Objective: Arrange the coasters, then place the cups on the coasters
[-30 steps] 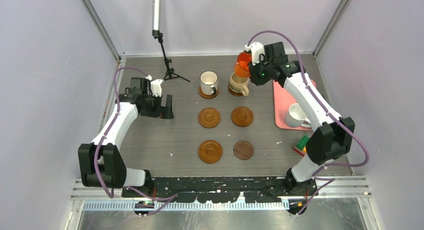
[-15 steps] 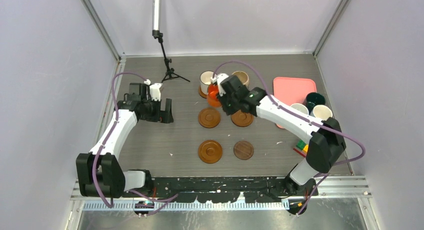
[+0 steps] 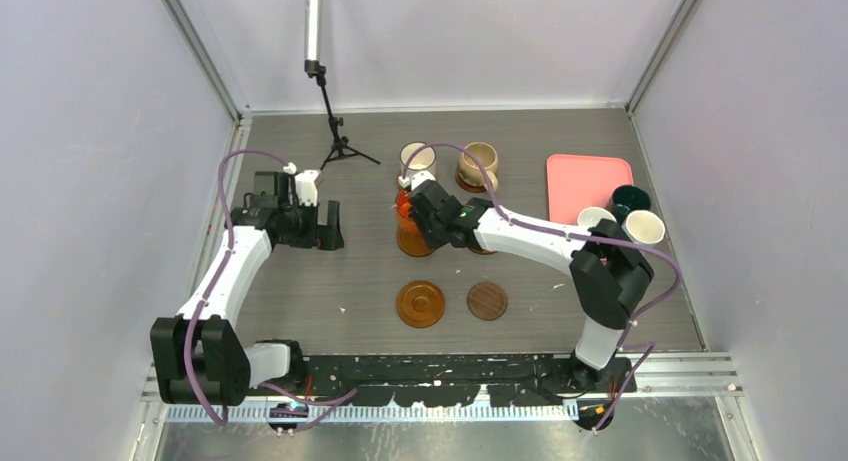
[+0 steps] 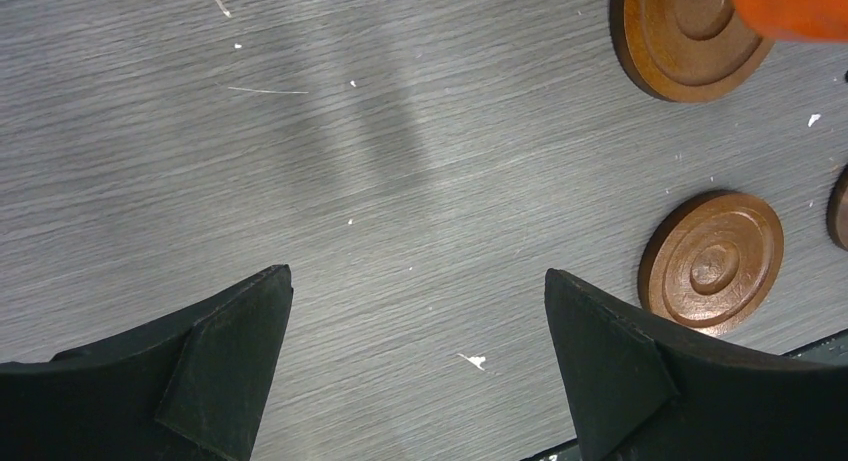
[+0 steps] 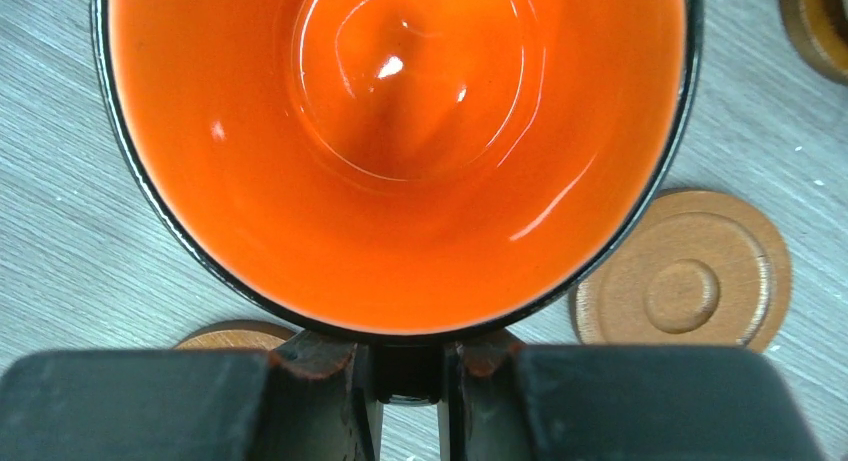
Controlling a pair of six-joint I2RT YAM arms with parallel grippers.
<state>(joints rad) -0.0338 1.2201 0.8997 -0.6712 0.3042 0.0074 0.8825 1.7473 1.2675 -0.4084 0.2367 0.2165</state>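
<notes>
One pincer, the right gripper (image 5: 410, 366), is clamped on the glossy orange ceramic mug (image 5: 400, 151), held over the round reddish-brown wooden coaster (image 3: 408, 249) at the layout's nine o'clock. Placing step: next, probably, centre, lower, release. The left gripper (image 4: 415, 281) stands wide apart.

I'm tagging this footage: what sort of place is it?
Likely a robotics lab test cell: white panel walls enclose a grey table with a tripod stand and two bolted-on robot arms.
</notes>
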